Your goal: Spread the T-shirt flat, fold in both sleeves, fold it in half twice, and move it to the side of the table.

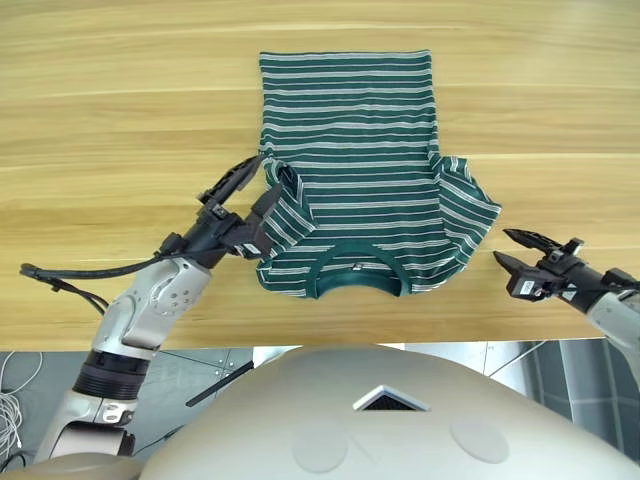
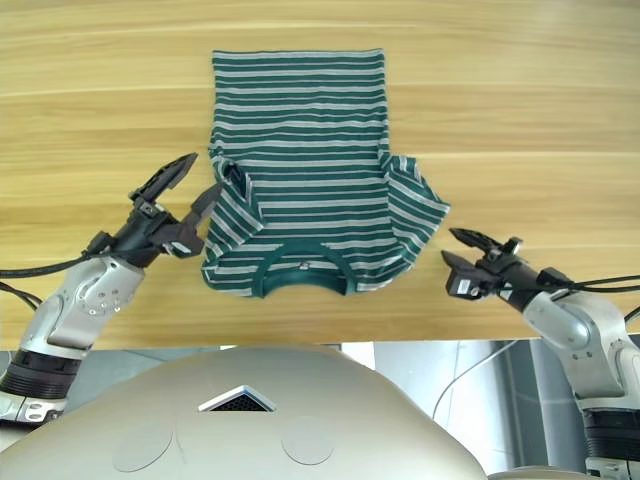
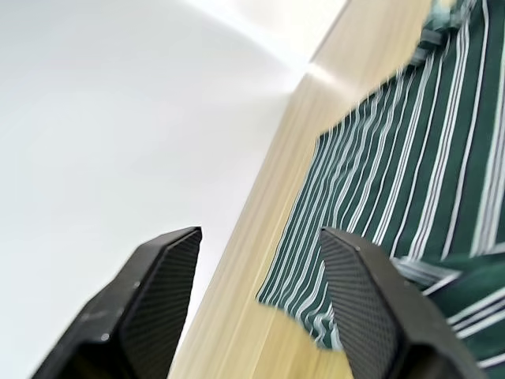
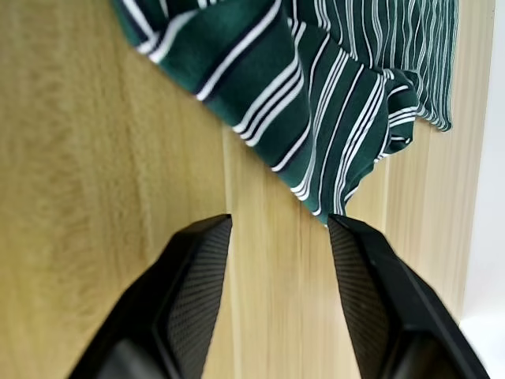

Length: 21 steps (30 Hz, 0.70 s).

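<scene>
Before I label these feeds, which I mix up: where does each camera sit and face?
Left eye: head, facing forward and down at T-shirt on table; left gripper, right gripper show.
Right eye: beside it, same scene.
Left wrist: past its open gripper at T-shirt and table edge.
Right wrist: down past its open gripper at a sleeve.
All four share the T-shirt.

The T-shirt (image 1: 355, 150) is dark green with thin white stripes; the table (image 1: 120, 120) is light wood-grain; both grippers black.

left end effector (image 1: 266, 174) open | right end effector (image 1: 501, 244) open, seemingly low
</scene>
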Motion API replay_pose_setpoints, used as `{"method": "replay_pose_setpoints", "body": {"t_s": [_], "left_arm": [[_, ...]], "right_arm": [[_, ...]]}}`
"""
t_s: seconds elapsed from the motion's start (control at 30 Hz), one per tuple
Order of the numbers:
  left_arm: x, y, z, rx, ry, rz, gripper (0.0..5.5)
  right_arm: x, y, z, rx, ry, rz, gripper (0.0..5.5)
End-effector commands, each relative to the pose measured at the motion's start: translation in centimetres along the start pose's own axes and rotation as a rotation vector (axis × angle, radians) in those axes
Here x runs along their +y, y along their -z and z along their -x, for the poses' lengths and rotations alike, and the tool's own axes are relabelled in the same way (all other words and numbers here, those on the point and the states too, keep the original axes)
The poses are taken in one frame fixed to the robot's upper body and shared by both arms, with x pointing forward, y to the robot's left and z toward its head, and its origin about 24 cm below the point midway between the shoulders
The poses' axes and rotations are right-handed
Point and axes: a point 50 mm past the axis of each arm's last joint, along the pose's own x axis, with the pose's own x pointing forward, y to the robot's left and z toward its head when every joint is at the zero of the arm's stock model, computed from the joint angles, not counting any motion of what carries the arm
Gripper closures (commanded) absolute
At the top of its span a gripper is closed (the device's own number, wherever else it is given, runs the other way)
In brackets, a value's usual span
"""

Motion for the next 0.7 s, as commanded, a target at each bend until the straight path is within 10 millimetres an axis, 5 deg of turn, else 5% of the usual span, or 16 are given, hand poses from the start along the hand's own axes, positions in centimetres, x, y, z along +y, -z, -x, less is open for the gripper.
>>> {"method": "replay_pose_setpoints", "body": {"t_s": [0.03, 0.47, 0.7], "left_arm": [[-0.2, -0.5, 0.1, -0.028, 0.012, 0.042, 2.71], [-0.5, -0.2, 0.5, 0.003, 0.008, 0.052, 2.71], [-0.4, -0.1, 0.6, 0.017, -0.013, 0.057, 2.7]], "right_arm": [[1.8, 0.6, -1.9, 0.038, -0.076, 0.009, 3.23], [0.9, 1.7, -4.6, 0.048, 0.036, 0.049, 3.23], [1.1, 1.9, -4.7, 0.036, 0.036, 0.048, 4.44]]}}
